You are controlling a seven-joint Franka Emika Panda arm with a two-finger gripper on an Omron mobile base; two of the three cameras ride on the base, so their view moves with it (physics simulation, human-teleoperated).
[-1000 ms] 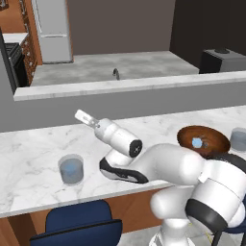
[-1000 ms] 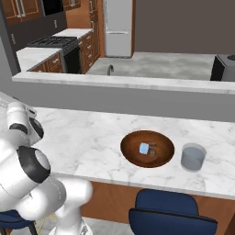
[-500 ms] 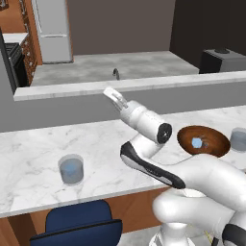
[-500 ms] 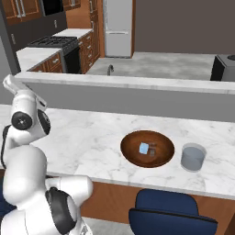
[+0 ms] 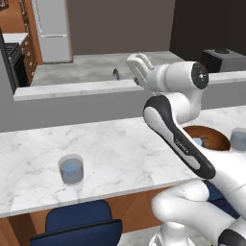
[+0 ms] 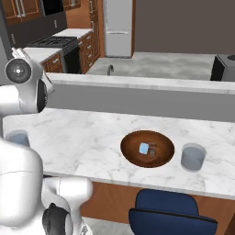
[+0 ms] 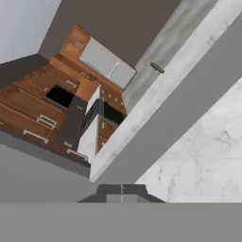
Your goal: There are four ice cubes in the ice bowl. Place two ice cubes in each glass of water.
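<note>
One veined white marble counter [image 6: 92, 137] carries round wood-grain ice bowl [image 6: 160, 158] w/ pale-blue ice cube [image 6: 144, 148] and two clear ones inside, clear cylindrical glass [image 6: 193, 157] just right of it, 2nd glass [image 5: 71, 169] far left; gripper [image 7: 122, 187] raised, fingers together, empty.

Both base views look forward and down over the marble counter [image 5: 120, 144] from either side, sharing it; the hand view faces the kitchen beyond, rolled sideways.

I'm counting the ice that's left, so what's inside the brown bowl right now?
In the right base view, the ice bowl holds one pale-blue ice cube and two clear ones, resting near its middle. In the left base view the arm covers part of the bowl.
</note>
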